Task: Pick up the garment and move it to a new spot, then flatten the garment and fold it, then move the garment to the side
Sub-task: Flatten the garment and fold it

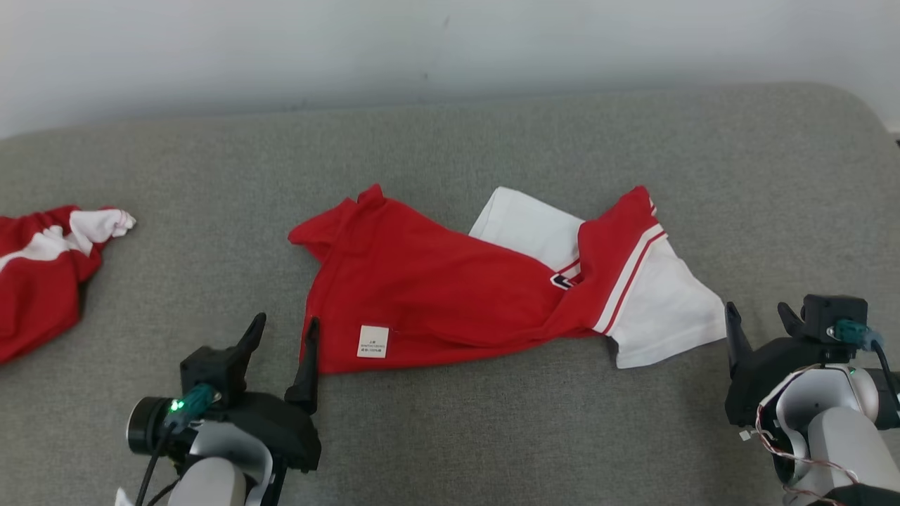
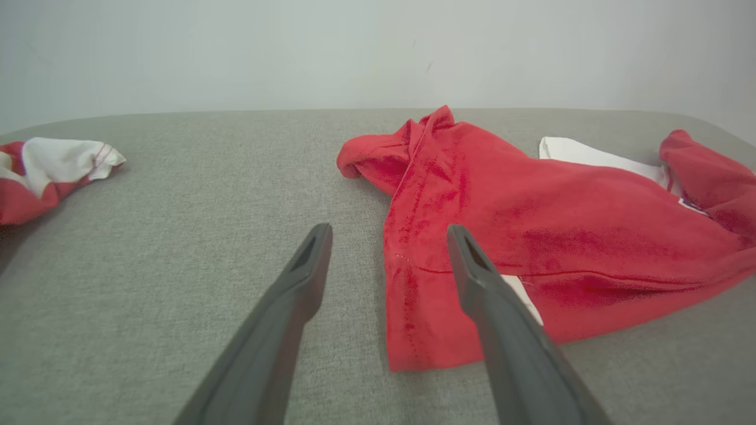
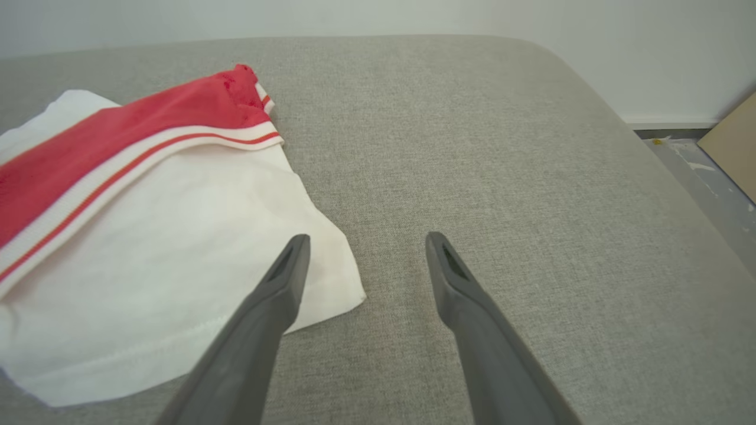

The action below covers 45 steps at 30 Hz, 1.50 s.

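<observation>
I have the shirt (image 1: 450, 295) lying crumpled near the middle of the grey cushion (image 1: 492, 422), mostly red, with white cloth and red-and-white striped trim at its right end. A small white label (image 1: 373, 341) sits near its front left corner. It is not flat: the red part is wrinkled and folded over the white.

My left gripper (image 1: 286, 323) is spread wide and holds nothing. It sits at that front left corner, and in the left wrist view one finger crosses the red hem (image 2: 413, 330) while the other is over bare cushion. It does not touch the shirt.

My right gripper (image 1: 757, 309) is also wide apart and empty, just beside the white corner (image 3: 331, 295).

A second red and white garment (image 1: 42, 267) lies bunched well apart at the far left, below the pale wall (image 1: 422, 49).
</observation>
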{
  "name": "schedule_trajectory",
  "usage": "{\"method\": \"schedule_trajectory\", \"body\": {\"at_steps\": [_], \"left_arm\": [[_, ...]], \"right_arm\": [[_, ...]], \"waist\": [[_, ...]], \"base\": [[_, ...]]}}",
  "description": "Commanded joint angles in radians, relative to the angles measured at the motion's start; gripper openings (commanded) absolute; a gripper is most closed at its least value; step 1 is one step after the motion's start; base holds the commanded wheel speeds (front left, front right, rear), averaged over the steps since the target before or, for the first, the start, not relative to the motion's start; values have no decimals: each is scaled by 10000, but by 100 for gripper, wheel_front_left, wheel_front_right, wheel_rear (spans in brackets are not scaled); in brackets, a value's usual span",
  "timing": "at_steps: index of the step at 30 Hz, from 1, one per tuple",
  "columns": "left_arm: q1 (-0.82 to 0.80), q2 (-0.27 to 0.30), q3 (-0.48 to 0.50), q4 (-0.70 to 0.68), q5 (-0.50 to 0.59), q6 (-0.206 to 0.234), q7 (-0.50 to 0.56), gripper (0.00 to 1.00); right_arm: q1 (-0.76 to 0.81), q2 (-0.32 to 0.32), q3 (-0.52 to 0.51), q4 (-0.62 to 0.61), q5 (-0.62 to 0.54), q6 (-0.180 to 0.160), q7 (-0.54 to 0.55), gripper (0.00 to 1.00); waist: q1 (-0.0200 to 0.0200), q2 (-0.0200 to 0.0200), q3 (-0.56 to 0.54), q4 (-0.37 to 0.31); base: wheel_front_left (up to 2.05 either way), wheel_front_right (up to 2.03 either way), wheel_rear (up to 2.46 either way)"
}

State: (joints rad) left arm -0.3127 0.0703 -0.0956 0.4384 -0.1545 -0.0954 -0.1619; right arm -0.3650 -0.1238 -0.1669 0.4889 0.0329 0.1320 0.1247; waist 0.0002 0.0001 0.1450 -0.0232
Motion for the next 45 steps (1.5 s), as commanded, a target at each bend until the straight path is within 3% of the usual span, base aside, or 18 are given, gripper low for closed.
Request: {"method": "schedule_trajectory", "body": {"at_steps": [1,14,28,29,31,32,35,45], "left_arm": [[-440,-25,-129,392,165,152,126,100],[-1584,-75,-759,1613,406,327,292,100],[-2216,-33,-1038,2359,335,381,488,100],[-2238,-16,-1066,2383,343,369,485,86],[-2257,12,-1102,2439,332,357,510,47],[-2262,14,-1112,2454,315,356,494,41],[-2244,45,-1162,2492,325,407,449,0],[-1742,-4,-1330,1715,117,447,-434,0]], "right_arm": [[-380,-123,-147,471,-314,-27,289,100],[-1184,-88,-232,2489,-969,-25,417,100],[-1330,26,-249,3387,-813,-11,-83,100],[-1335,18,-254,3442,-798,-11,-107,100],[-1344,18,-259,3537,-789,-11,-157,100],[-1342,16,-268,3575,-786,-11,-172,100],[-1347,-2,-296,3666,-774,-11,-245,100],[-1379,-124,-335,3790,-674,-11,-307,100]], "waist": [[-2,-1,703,63],[-2,-1,1254,262],[-2,-1,1197,89],[-2,-1,1191,77],[-2,-1,1172,59],[-2,-1,1161,55],[-2,-1,1129,66],[-2,-1,1244,175]], "base": [[0,0,0],[0,0,0],[0,0,0],[0,0,0],[0,0,0],[0,0,0],[0,0,0],[0,0,0]]}}
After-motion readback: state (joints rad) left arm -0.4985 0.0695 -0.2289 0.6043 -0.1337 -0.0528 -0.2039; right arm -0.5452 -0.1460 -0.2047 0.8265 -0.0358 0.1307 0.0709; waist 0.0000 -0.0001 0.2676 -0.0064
